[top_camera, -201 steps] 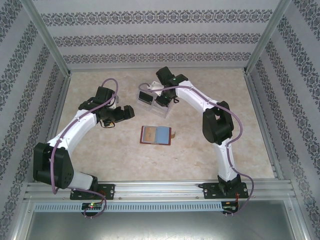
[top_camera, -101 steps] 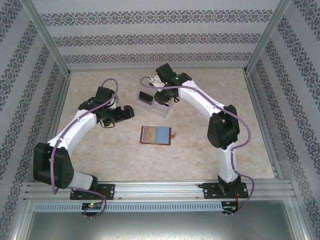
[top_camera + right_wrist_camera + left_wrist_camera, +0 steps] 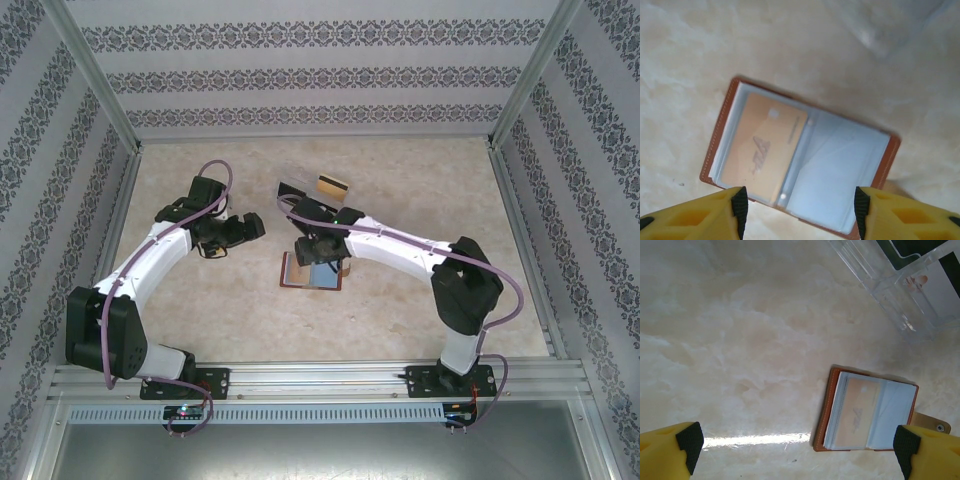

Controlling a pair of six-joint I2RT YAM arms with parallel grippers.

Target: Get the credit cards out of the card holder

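Observation:
The brown card holder (image 3: pixel 805 160) lies open on the table with its blue-grey pockets up. One yellow-orange credit card (image 3: pixel 765 150) sits in its left pocket; the right pocket looks empty. My right gripper (image 3: pixel 800 207) hovers open just above the card holder (image 3: pixel 292 272), holding nothing. In the left wrist view the card holder (image 3: pixel 867 415) is at the lower right, with the credit card (image 3: pixel 857 412) showing through the sleeve. My left gripper (image 3: pixel 799 450) is open over bare table, left of the card holder. Another credit card (image 3: pixel 332 184), orange with a dark stripe, rests in the clear tray (image 3: pixel 300 188).
The clear plastic compartment tray (image 3: pixel 900 290) stands just behind the card holder. The marble-patterned table (image 3: pixel 420 180) has room to the right and in front. Patterned walls and metal posts close in the sides and the back.
My right arm has drawn back from the clear tray to above the card holder, and its jaws have opened wider. A card now shows in the tray. The left arm barely moved.

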